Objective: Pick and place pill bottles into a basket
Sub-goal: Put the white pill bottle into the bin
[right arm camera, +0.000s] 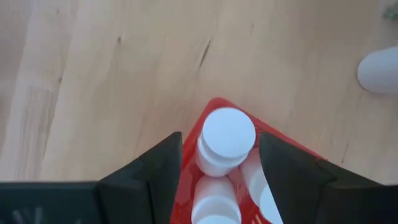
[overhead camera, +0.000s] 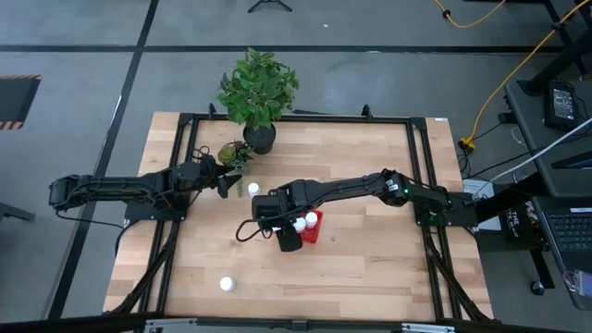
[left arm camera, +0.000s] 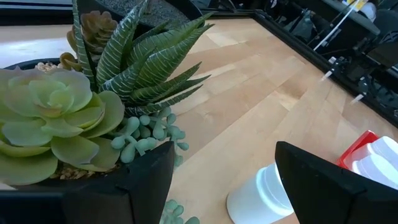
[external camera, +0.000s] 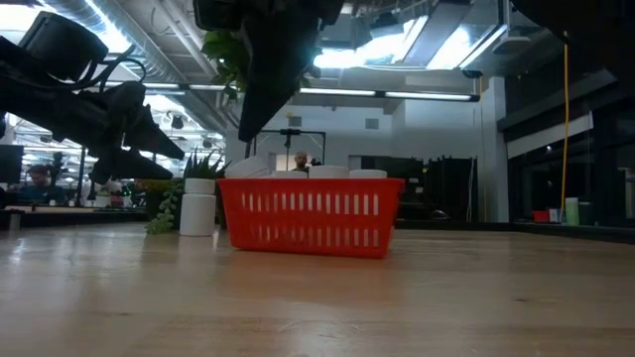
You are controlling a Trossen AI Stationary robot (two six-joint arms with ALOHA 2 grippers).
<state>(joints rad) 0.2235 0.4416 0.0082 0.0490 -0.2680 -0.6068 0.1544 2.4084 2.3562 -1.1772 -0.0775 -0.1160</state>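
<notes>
The red mesh basket (overhead camera: 313, 231) stands at the table's middle and holds several white pill bottles (right arm camera: 214, 199). My right gripper (right arm camera: 219, 144) hangs over its corner, pointing down and open. Its fingers stand on either side of one upright bottle (right arm camera: 227, 140) in that corner, with a gap showing on one side. Another bottle (overhead camera: 253, 189) stands upright on the table just left of the basket. My left gripper (left arm camera: 224, 155) is open, level and low. This bottle shows in the left wrist view (left arm camera: 258, 196), ahead of and between the fingers. A third bottle (overhead camera: 226, 284) stands near the front edge.
A small black pot of succulents (left arm camera: 74, 124) stands right beside my left gripper's finger. A taller leafy plant in a black pot (overhead camera: 259, 92) stands at the far edge. A black frame rail (overhead camera: 421, 166) runs around the table. Bare wood lies front and right of the basket.
</notes>
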